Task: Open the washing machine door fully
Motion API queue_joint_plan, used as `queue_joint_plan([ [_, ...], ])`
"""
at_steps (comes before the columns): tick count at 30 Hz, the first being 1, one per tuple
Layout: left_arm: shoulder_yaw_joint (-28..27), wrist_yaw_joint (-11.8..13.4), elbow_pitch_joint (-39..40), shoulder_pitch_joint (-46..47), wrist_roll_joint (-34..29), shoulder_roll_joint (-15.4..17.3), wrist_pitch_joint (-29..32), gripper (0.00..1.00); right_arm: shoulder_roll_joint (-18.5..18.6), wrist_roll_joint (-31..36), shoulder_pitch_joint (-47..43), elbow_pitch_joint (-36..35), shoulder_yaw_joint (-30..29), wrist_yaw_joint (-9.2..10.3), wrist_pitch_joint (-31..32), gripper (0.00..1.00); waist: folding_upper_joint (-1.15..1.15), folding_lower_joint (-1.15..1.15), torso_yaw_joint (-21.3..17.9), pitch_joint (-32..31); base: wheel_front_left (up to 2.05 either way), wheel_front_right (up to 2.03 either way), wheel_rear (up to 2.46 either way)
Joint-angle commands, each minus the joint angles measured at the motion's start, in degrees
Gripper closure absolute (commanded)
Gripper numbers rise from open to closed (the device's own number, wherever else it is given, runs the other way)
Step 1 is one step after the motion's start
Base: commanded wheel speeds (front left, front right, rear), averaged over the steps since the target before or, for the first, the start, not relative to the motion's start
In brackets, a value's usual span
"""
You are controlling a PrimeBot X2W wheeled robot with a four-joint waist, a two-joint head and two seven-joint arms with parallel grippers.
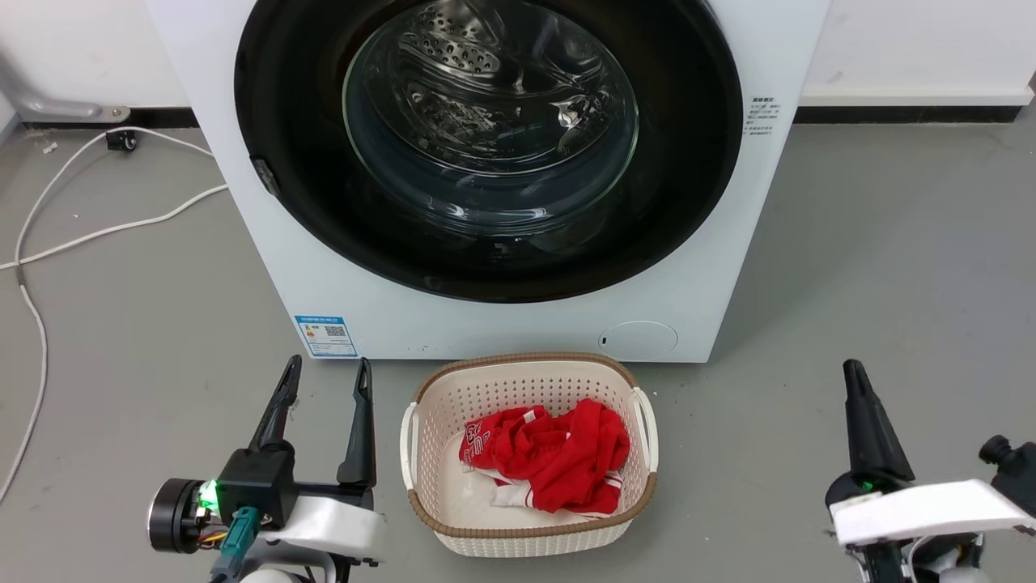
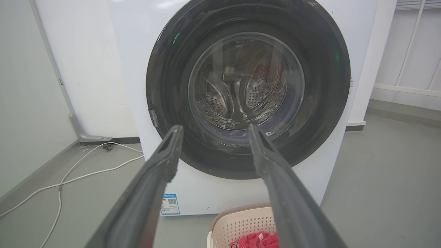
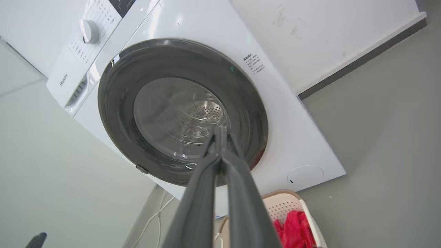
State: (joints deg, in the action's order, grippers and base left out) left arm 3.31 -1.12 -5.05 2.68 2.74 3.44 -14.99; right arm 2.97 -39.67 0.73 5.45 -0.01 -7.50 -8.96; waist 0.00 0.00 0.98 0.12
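A big white boxy front-loading washing machine (image 1: 502, 328) stands on the grey floor (image 1: 890, 283), at its far edge against the pale wall. Its large round glossy black door with the clear bulging glass bowl (image 1: 488, 138) is closed, lying flat against the machine's front. The perforated steel drum shows through the glass. A small grey catch (image 1: 265, 176) sits on the door's rim, on the robot's left. Low on the front are a small blue label (image 1: 325, 335) and a round white cap (image 1: 638, 338).

On the floor just in front of the machine sits a cream perforated plastic basket with a brown woven rim (image 1: 437, 421), and a crumpled red garment (image 1: 558, 453) lies inside it.

The left pincer (image 1: 329, 364) hangs to the left of the basket with its two dark fingers spread wide and nothing between them, well short of the door. In its own wrist view the left pincer (image 2: 215, 128) frames the lower half of the glass.

The right pincer (image 1: 851, 368) hangs well to the right of the basket, its fingers pressed together on nothing, tips meeting in its wrist view (image 3: 220, 130).

A white cable (image 1: 48, 243) trails across the floor towards its left edge.
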Motion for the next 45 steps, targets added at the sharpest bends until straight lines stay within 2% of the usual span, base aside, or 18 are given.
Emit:
queue_joint_plan([
  [1, -0.1, -0.3, 0.1, -0.2, -0.2, -0.1, -0.3, 0.00, -0.2, -2.8, 0.8, 0.3, 0.2, 0.02, -0.3, 1.00, 0.00, 0.00, 0.0, 0.1, 0.00, 0.00, 0.00],
  [5, -0.1, -0.2, 0.2, 0.4, -0.5, -0.1, -0.3, 0.00, -0.2, -18.2, 3.7, 1.3, 0.7, 0.02, -0.5, 1.00, 0.00, 0.00, 0.1, 0.8, 0.00, 0.00, 0.00],
  [11, -0.5, -0.1, 1.0, 1.5, -0.5, -0.2, -0.3, 0.00, -0.1, -38.6, 11.5, 2.7, -2.5, 0.02, 0.5, 1.00, 0.00, 0.00, 0.0, 2.9, 0.00, 0.00, 0.00],
  [15, -0.8, -0.2, 1.5, 2.5, 0.0, -0.2, -0.3, 0.00, -0.1, -45.1, 18.8, 5.6, -5.6, 0.02, 2.5, 1.00, 0.00, 0.00, 0.0, 4.5, 0.00, 0.00, 0.00],
  [19, -1.1, -0.4, 2.0, 3.5, 0.1, -0.3, -0.3, 0.00, 1.4, -48.2, 27.1, 10.5, -7.5, 0.01, 5.1, 1.00, 0.00, 0.00, 0.2, 6.6, 0.00, 0.00, 0.00],
  [28, -0.5, -0.7, 3.0, 7.5, 0.4, -0.4, -0.2, 0.00, 8.3, -50.4, 49.3, 27.7, -6.9, 0.01, 13.3, 1.00, 0.00, 0.00, 1.5, 12.0, 0.00, 0.00, 0.00],
  [37, 0.7, -0.3, 4.6, 10.9, 0.5, -0.5, -0.2, 0.00, 13.4, -45.2, 68.1, 44.0, -0.4, 0.01, 22.0, 1.00, 0.00, 0.00, 3.0, 16.7, 0.00, 0.00, 0.00],
  [45, 1.1, 0.2, 6.1, 13.1, 0.6, -0.6, -0.2, 0.00, 13.1, -39.5, 80.0, 54.4, 5.0, 0.01, 27.6, 1.00, 0.00, 0.00, 3.7, 21.2, 0.00, 0.00, 0.00],
])
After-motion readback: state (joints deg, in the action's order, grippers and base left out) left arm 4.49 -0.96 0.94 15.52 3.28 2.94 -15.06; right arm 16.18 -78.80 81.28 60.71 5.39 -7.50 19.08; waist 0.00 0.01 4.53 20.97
